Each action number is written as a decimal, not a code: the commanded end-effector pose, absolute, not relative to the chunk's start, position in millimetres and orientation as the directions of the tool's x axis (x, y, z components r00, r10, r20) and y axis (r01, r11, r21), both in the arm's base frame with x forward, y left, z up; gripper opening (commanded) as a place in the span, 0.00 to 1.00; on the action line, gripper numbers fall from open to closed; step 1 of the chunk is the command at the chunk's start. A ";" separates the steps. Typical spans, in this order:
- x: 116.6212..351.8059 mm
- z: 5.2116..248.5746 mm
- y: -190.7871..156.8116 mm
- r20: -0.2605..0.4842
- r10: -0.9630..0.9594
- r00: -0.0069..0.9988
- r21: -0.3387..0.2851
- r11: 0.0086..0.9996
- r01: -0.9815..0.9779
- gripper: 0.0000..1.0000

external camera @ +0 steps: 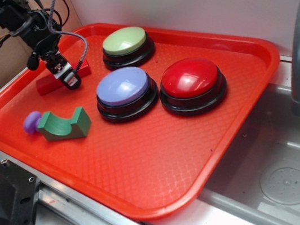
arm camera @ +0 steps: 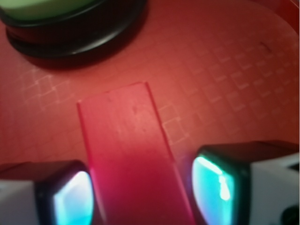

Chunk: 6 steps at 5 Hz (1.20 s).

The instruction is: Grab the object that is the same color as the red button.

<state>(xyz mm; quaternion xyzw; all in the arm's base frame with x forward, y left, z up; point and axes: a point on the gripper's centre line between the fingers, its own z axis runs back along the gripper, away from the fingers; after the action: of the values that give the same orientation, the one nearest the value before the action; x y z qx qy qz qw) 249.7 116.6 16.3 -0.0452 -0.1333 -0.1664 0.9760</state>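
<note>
Purple knob [external camera: 32, 122] and green arch [external camera: 64, 125] front-left on tray [external camera: 147, 164]. Tool [external camera: 68, 78] open, pads straddling red bar [external camera: 48, 83] at back-left, not clamped. Lilac button [external camera: 123, 88], green button [external camera: 125, 41], then red button [external camera: 190, 78] clear to the right.

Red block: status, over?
Gripper open, jaws straddling the red block, one each side, not clamped. Block flat on tray, left of green button. Nothing in the way.

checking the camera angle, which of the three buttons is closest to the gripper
The green button, at the tray's far edge; the gripper is just left of it. The blue and red buttons sit farther off.
</note>
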 end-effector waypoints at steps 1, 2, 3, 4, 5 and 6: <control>267.3 33.6 92.5 0.244 -0.324 0.914 -0.043 0.938 0.344 0.00; 266.6 60.1 77.9 0.265 -0.220 0.939 -0.099 0.962 0.254 0.00; 266.4 87.1 53.2 0.220 -0.104 0.970 -0.115 0.985 0.132 0.00; 258.8 104.4 26.3 0.194 -0.035 0.980 -0.127 0.990 0.061 0.00; 249.4 117.2 -1.7 0.201 0.036 0.979 -0.188 0.982 0.002 0.00; 243.6 120.3 -22.5 0.231 0.048 0.972 -0.195 0.981 -0.002 0.00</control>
<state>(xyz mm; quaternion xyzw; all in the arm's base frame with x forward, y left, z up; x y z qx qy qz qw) 230.0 -21.2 106.0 -0.0985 -0.0952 0.0174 0.9904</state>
